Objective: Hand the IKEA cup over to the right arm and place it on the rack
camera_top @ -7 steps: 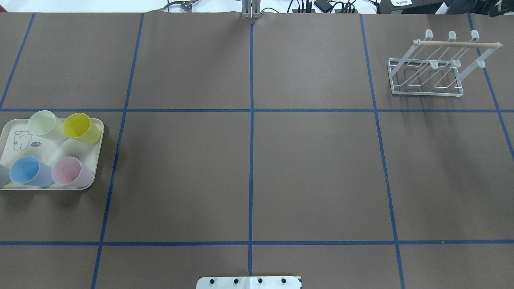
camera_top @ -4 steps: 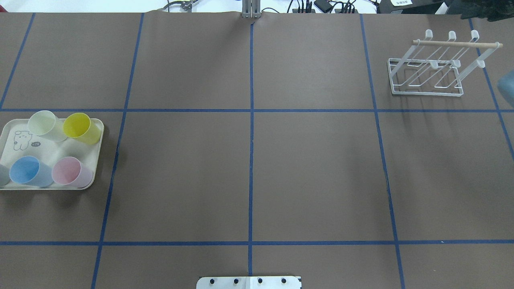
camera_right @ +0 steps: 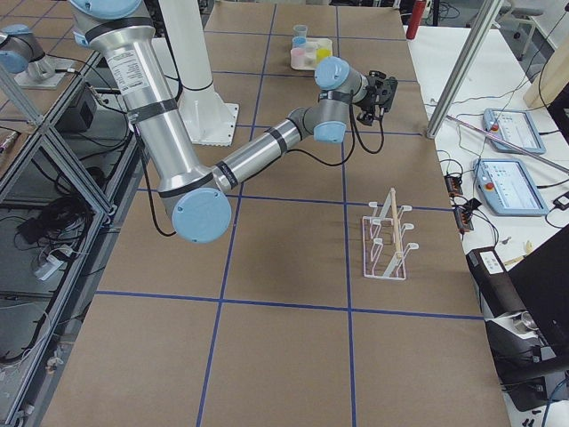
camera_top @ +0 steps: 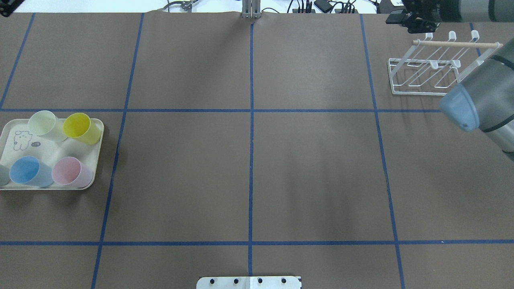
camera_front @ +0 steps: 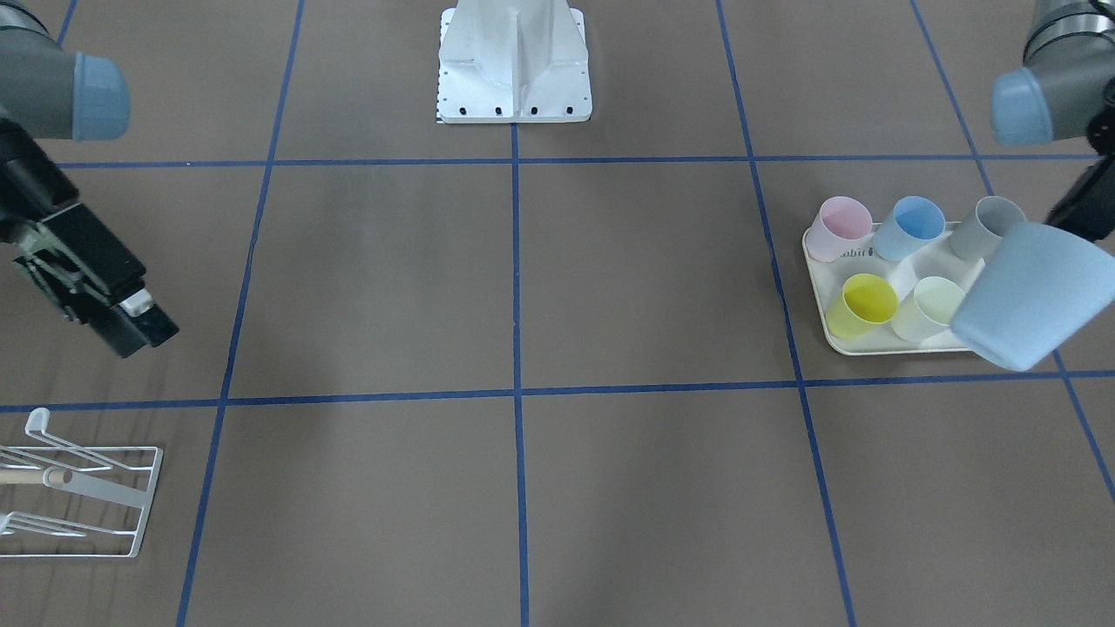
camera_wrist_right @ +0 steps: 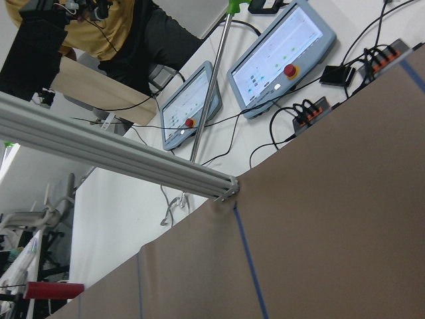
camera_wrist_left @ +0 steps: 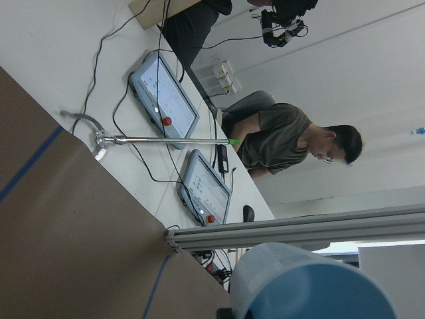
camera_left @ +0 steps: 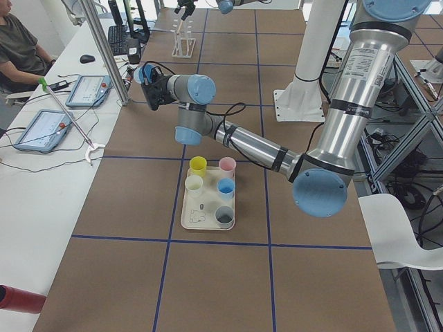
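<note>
The IKEA cup [camera_front: 1032, 296] is light blue and hangs tilted in the air above the tray's outer end, with my left gripper [camera_front: 1078, 212] shut on it. It fills the bottom of the left wrist view as a blue cup [camera_wrist_left: 309, 286]. The right arm [camera_top: 478, 96] reaches in from the right, and its black gripper [camera_top: 413, 21] sits near the table's far edge beside the rack [camera_top: 425, 76]. That gripper [camera_front: 139, 324] looks open and holds nothing. The white wire rack stands with no cup on it.
A cream tray [camera_top: 9, 130] at the left holds several cups: pale green [camera_top: 43, 123], yellow [camera_top: 79, 126], blue [camera_top: 26, 170], pink [camera_top: 69, 170] and grey [camera_front: 984, 225]. The robot's base plate [camera_top: 249, 282] is at the near edge. Beyond the far edge are tablets and a seated person [camera_left: 17, 45].
The right arm has swung into the overhead view from the right edge, where only its blue joint cap and part of its black gripper showed earlier. Its gripper now sits by the rack's far side. The tray's cups have not moved.
</note>
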`<act>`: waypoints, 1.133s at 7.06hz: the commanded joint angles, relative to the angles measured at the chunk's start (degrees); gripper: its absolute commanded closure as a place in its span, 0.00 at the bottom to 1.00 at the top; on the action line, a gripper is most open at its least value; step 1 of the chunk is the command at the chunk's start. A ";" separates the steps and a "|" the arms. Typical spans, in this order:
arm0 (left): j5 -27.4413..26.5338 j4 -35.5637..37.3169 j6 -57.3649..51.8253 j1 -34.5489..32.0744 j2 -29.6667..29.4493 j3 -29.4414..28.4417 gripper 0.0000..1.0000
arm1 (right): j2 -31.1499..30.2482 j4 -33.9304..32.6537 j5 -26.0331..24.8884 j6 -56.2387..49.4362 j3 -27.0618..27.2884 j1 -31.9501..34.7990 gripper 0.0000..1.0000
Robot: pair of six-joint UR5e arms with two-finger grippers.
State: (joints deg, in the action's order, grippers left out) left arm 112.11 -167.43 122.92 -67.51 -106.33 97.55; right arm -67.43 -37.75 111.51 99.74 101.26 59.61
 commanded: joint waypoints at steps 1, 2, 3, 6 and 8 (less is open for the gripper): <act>-12.82 -6.64 14.12 11.47 -1.50 0.45 1.00 | 1.50 6.70 -8.64 9.99 0.17 -6.41 0.00; -18.62 -8.68 20.10 15.53 -2.64 0.54 1.00 | 3.68 7.24 -11.81 14.13 0.17 -8.26 0.00; -23.29 -8.96 23.90 20.01 -6.39 -0.25 1.00 | 4.92 7.77 -14.62 14.34 0.51 -10.54 0.00; -28.53 -8.88 25.60 25.06 -11.78 -3.40 1.00 | 8.35 15.05 -24.20 15.22 -0.27 -17.49 0.00; -28.53 -8.97 27.63 26.02 -15.21 -6.40 1.00 | 10.46 15.07 -25.11 15.22 -0.45 -19.00 0.00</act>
State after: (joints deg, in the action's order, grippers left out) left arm 83.70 -176.37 149.66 -42.29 -119.72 92.58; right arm -58.20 -22.95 87.37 114.93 100.92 41.71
